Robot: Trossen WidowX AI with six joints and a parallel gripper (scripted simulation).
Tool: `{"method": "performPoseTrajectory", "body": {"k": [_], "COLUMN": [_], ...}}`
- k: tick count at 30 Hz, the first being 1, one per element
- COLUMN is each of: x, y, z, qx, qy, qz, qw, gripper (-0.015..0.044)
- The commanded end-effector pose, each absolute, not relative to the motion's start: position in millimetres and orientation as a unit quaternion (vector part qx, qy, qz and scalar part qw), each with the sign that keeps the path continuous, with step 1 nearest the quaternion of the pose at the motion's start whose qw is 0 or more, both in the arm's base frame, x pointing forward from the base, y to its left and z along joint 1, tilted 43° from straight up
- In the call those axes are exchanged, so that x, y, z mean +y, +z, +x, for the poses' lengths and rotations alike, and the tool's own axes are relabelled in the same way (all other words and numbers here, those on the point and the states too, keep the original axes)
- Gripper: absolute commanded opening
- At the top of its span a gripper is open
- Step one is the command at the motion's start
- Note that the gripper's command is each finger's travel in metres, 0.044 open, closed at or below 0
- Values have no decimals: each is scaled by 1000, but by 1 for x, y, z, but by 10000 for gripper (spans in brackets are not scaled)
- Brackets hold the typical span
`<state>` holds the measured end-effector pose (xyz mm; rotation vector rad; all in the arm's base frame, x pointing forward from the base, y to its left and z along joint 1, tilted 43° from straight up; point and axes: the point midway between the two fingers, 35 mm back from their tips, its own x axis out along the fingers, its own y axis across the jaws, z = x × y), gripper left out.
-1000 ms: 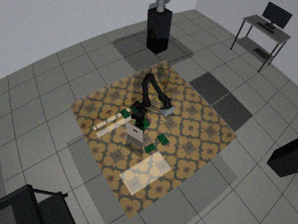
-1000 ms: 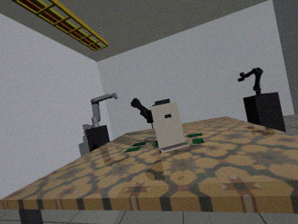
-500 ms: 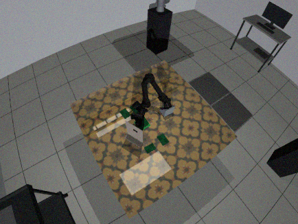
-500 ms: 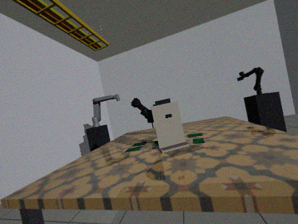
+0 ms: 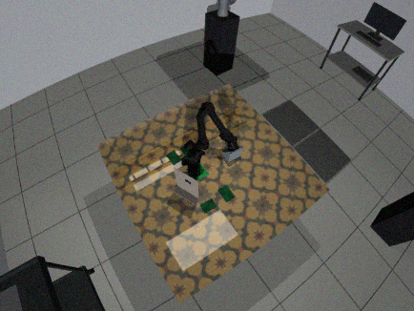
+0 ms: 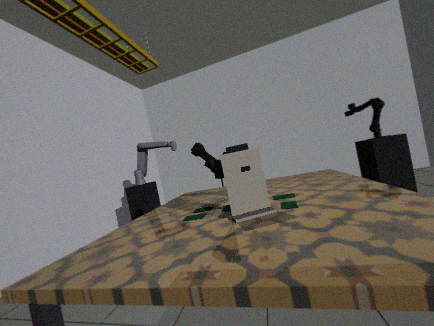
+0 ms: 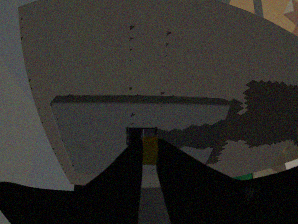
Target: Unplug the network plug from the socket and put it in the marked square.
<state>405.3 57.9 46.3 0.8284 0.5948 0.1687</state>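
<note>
The upright panel (image 5: 190, 190) (image 6: 245, 190) (image 7: 90, 135) stands on the patterned table, pale from behind and dark grey in the wrist view. The plug (image 7: 150, 152), with a yellow part, is at the dark socket (image 7: 135, 133) in the panel's face. My gripper (image 7: 148, 145) is shut on the plug, one black finger on each side. The tab's position cannot be made out. The panel hides the fingertips in the exterior view. Several green patches lie on the table, one bright green patch (image 5: 202, 171) beside the gripper; which is the marked square cannot be told.
Dark green patches (image 5: 226, 193) (image 6: 289, 205) lie around the panel's base, and another green patch (image 5: 174, 157) lies left of the arm. A grey piece (image 5: 232, 154) is near the arm's base. Pale bright areas (image 5: 202, 238) show on the table top.
</note>
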Motion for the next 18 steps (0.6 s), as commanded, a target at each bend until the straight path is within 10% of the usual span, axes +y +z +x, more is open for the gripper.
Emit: {"method": "performPoseTrajectory", "body": {"k": [1,18], "x": [57,56], "y": [47,50], "z": [406,396], "qx": [283,283], "qy": [79,79], "qz": [397,397], "qw": [870,869], "gripper": [0,0]}}
